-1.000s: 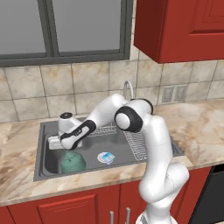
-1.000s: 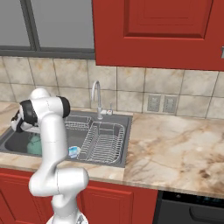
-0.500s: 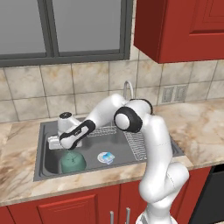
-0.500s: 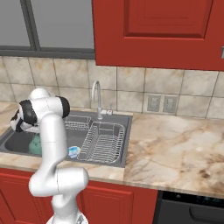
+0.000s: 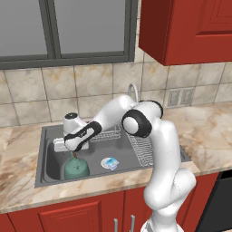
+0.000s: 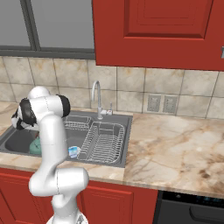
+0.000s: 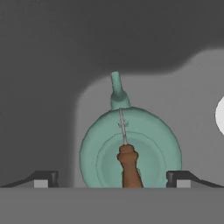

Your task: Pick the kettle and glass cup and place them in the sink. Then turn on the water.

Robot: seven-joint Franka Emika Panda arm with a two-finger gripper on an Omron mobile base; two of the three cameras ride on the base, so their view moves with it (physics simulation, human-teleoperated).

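The teal kettle (image 5: 76,168) is seen standing upright on the floor of the sink (image 5: 45,156), toward its front left corner. The gripper (image 7: 112,178) is held directly above it with fingers spread wide on either side of the brown handle, nothing grasped. A small blue-white round object (image 5: 109,163) lies nearby beside the wire dish rack (image 5: 141,148).

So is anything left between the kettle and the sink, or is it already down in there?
Nothing is in the way: the kettle already sits in the sink, at its front left. The gripper hangs open right above it, fingers either side of the handle without touching.
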